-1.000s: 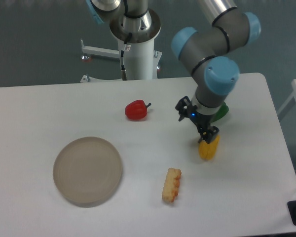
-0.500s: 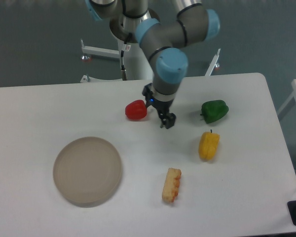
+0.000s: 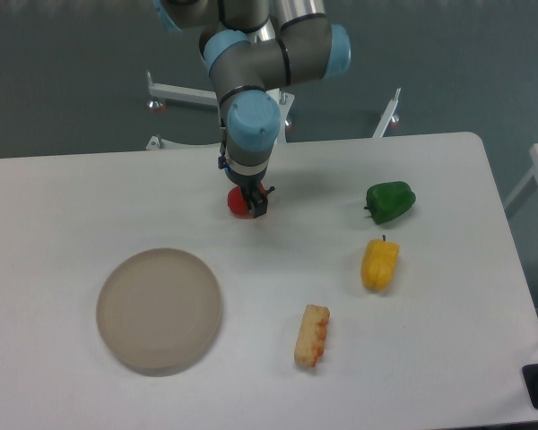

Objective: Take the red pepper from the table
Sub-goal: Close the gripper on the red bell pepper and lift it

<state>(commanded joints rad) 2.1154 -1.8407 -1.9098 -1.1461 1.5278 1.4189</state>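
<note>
The red pepper (image 3: 238, 203) lies on the white table (image 3: 90, 197) at the back middle. It is mostly covered by my gripper (image 3: 250, 199), which has come down over it from above. Only its left side and a bit of dark stem show. One dark fingertip (image 3: 258, 207) shows at the pepper's front right; the other is hidden under the wrist. The jaws look open above the pepper, and it still rests on the table.
A green pepper (image 3: 390, 201) and a yellow pepper (image 3: 379, 263) lie to the right. A piece of corn-like toy food (image 3: 312, 335) lies at the front middle. A round beige-grey plate (image 3: 159, 310) sits at the front left. The robot's base (image 3: 251, 98) stands behind the table.
The arm swung left from above the yellow pepper, past the table's middle, and now sits directly over the red pepper. Nothing on the table has moved.
</note>
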